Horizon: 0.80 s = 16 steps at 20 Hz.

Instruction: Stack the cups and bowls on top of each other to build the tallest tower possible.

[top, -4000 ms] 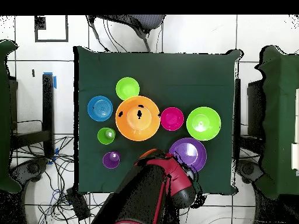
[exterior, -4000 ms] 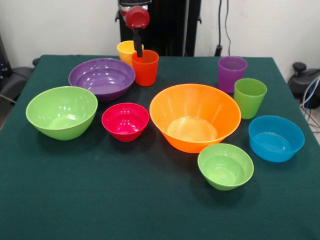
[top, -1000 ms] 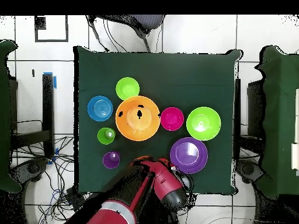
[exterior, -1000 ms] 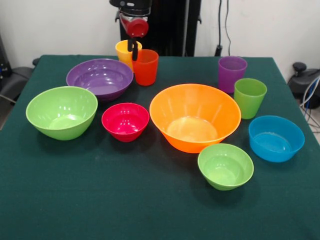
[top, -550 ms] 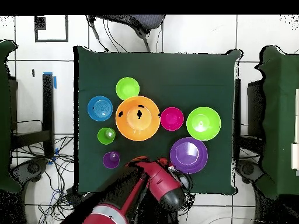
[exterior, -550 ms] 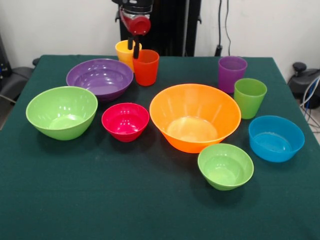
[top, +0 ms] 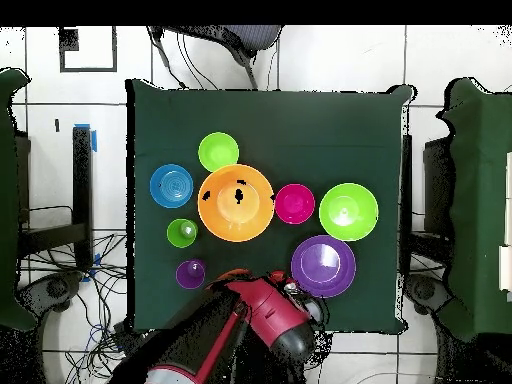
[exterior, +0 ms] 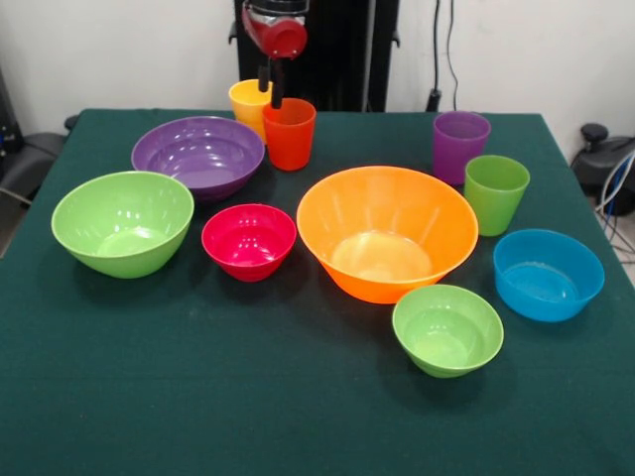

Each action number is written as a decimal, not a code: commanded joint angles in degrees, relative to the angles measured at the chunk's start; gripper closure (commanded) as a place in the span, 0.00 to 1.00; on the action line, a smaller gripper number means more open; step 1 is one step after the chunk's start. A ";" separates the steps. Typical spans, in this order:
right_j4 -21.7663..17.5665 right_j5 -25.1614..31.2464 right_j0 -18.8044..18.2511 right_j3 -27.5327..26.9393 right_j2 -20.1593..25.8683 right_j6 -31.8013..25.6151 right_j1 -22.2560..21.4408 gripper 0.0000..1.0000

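Gripper [exterior: 270,87] poised over the yellow plastic tumbler [exterior: 247,103] and orange-red plastic tumbler [exterior: 289,134], fingers parted, gripping nothing.
Six glossy plastic bowls sat apart, unstacked, on the green cloth table [exterior: 248,397]; biggest orange bowl [exterior: 387,233] central, purple bowl [exterior: 201,155] nearest the gripper.

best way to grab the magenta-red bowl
Pinch the magenta-red bowl by its thin rim, coming straight down with one claw finger inside the wall. It sits upright and open, and its flared sides are too wide to span. Take the near edge, which faces bare cloth.
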 commanded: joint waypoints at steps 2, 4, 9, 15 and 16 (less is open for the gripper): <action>-0.54 1.23 -2.39 1.45 7.40 -6.14 1.51 0.00; -0.57 1.95 -2.54 1.49 7.66 -6.36 1.97 0.00; -0.36 3.36 -3.52 1.89 8.70 -7.51 2.15 0.00; 0.20 4.72 -3.94 2.48 9.68 -8.22 1.92 0.00; 0.33 4.89 -3.99 2.55 9.88 -8.18 2.00 0.00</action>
